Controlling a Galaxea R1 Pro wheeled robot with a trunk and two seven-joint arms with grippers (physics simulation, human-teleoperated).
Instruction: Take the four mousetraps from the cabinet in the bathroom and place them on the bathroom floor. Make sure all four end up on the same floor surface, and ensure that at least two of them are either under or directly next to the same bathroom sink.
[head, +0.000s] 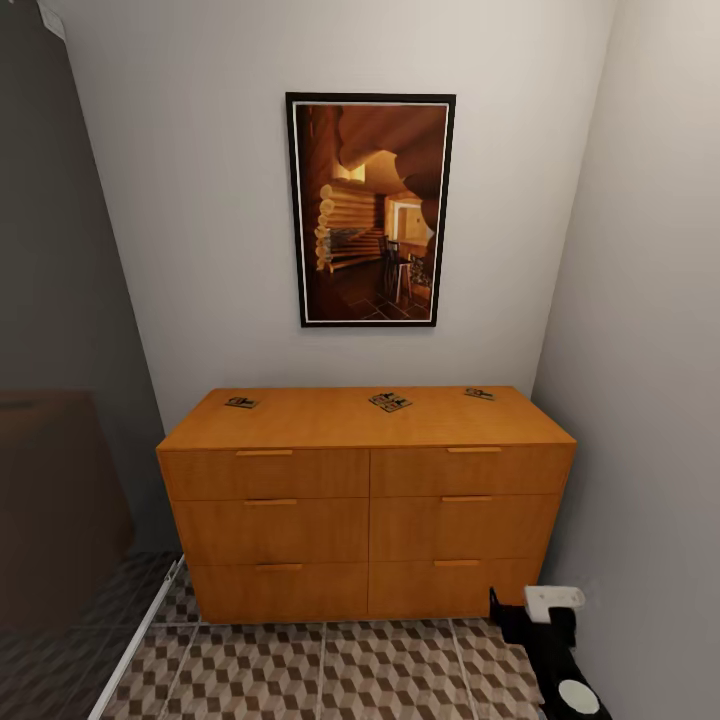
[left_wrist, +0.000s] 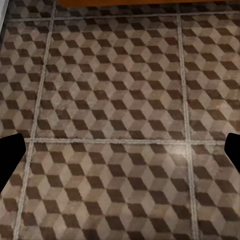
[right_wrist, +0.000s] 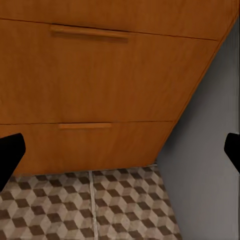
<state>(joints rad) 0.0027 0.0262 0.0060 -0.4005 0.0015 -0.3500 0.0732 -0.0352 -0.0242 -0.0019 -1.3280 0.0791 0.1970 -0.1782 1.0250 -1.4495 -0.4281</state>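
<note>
Traps (head: 389, 402) lie spread along the back of the cabinet (head: 365, 520) top, so roll closer and raise the right claw (right_wrist: 120, 147), spread wide and empty like the left claw (left_wrist: 120, 150), above the nearest.

The orange-brown cabinet (head: 366, 505) stands against the white back wall (head: 190, 250), its right end close to the side wall. Four mousetraps lie on the cabinet's flat top near its rear edge: one (head: 241, 402) toward the left end, two close together around the middle, one (head: 479, 394) toward the right end. A dark-framed picture (head: 370, 209) of a log interior hangs above the cabinet. The cube-patterned bathroom floor (head: 330, 670) spreads before the cabinet. The robot's right arm (head: 553, 640) shows low by the cabinet's right front corner.
</note>
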